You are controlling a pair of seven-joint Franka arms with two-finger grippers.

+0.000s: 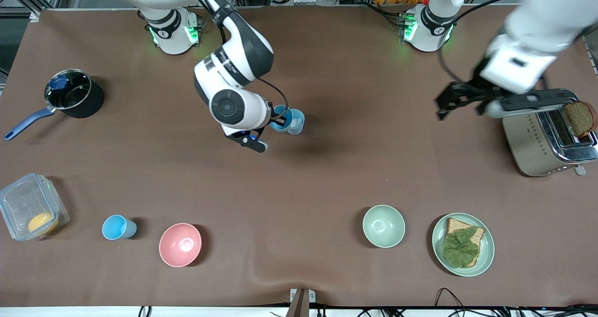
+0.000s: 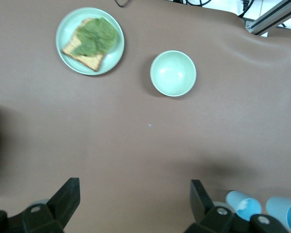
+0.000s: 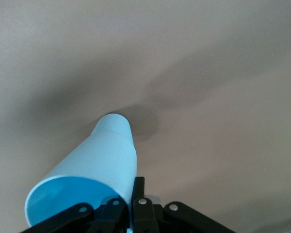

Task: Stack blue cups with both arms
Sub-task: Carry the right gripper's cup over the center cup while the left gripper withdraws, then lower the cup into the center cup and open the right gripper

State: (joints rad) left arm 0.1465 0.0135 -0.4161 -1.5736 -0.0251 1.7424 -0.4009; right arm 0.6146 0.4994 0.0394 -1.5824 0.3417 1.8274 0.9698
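Observation:
My right gripper (image 1: 279, 118) is shut on the rim of a light-blue cup (image 1: 282, 118) in the middle of the table. In the right wrist view one finger (image 3: 138, 187) lies outside the cup wall (image 3: 102, 155); the cup's base is well above the cloth. A second blue cup (image 1: 297, 121) stands right beside it, toward the left arm's end. Both cups show in the left wrist view (image 2: 242, 204) (image 2: 285, 212). A third blue cup (image 1: 118, 227) stands near the front, beside the pink bowl. My left gripper (image 1: 460, 103) (image 2: 134, 199) is open and empty, up in the air by the toaster.
A pink bowl (image 1: 180, 244), a green bowl (image 1: 384, 226) (image 2: 173, 73) and a plate with toast and a leaf (image 1: 483, 261) (image 2: 68, 58) lie along the front. A toaster (image 1: 537, 144) holding bread, a black pot (image 1: 86, 104) and a clear box (image 1: 28, 200) stand at the table's ends.

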